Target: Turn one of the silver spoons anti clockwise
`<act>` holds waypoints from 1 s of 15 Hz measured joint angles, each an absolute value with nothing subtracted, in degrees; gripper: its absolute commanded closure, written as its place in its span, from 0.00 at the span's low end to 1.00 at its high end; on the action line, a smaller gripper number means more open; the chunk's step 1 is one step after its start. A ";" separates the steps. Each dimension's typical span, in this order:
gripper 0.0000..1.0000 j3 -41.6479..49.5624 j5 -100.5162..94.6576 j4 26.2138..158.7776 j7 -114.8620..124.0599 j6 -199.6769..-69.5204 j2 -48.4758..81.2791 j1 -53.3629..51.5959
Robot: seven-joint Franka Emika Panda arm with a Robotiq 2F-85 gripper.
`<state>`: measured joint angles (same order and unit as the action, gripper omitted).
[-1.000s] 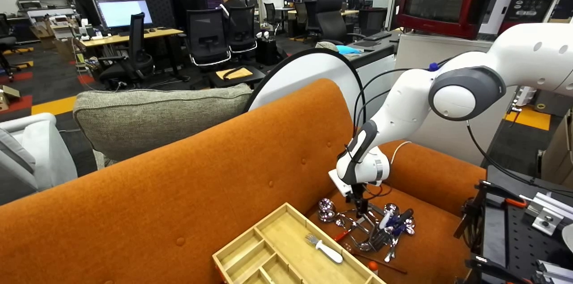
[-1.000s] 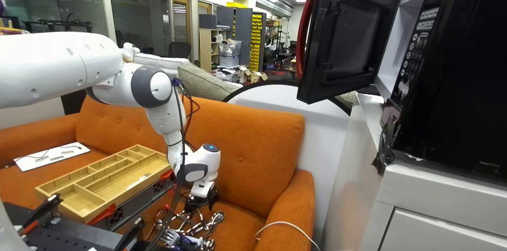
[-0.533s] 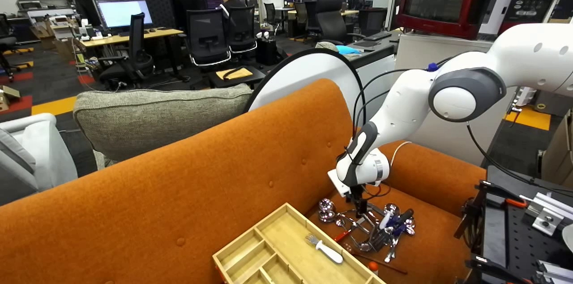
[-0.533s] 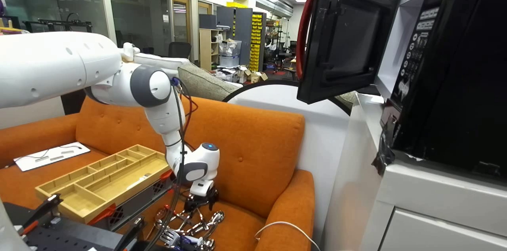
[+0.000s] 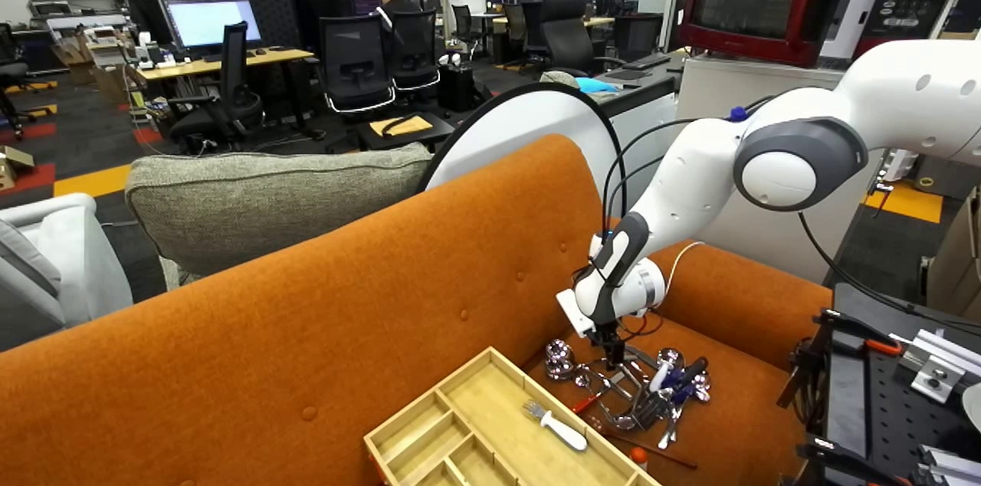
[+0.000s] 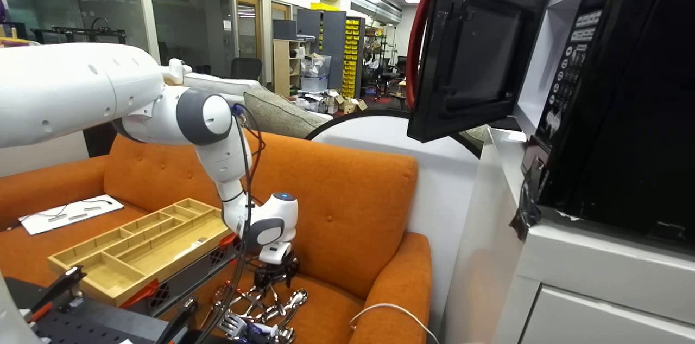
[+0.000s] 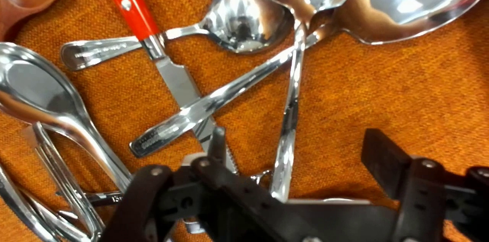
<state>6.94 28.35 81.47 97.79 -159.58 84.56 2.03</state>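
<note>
I see the gripper spread wide — silver spoon, likely the target, showing in its gap, beside the red-handled knife. Centre on spoon handle, pinch, lift before turning — second spoon sits under its neck, crossing that knife.

In an exterior view, the camera looks down over the sofa from well back, towards a desk at upper left; the arm enters at right. In an exterior view, the arm enters at left, the microwave is near at right and bins show far off. The wrist view faces down on spoons from close above. Both exterior views share sofa, arm, tray, microwave and, low and small, the spoons.
</note>
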 measured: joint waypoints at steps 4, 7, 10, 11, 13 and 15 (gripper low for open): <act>0.70 7.42 25.90 81.47 100.14 -158.80 84.56 1.83; 0.90 7.42 24.56 81.46 100.97 -157.30 84.56 1.76; 1.00 7.42 23.80 81.41 101.29 -156.07 84.56 1.74; 0.98 7.42 23.75 81.36 101.38 -155.72 84.55 1.74; 0.97 7.43 23.58 81.26 101.54 -154.96 84.53 1.75; 0.97 7.43 23.55 81.22 101.82 -154.64 84.52 1.80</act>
<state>7.43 23.55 81.22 101.82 -154.64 84.52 1.80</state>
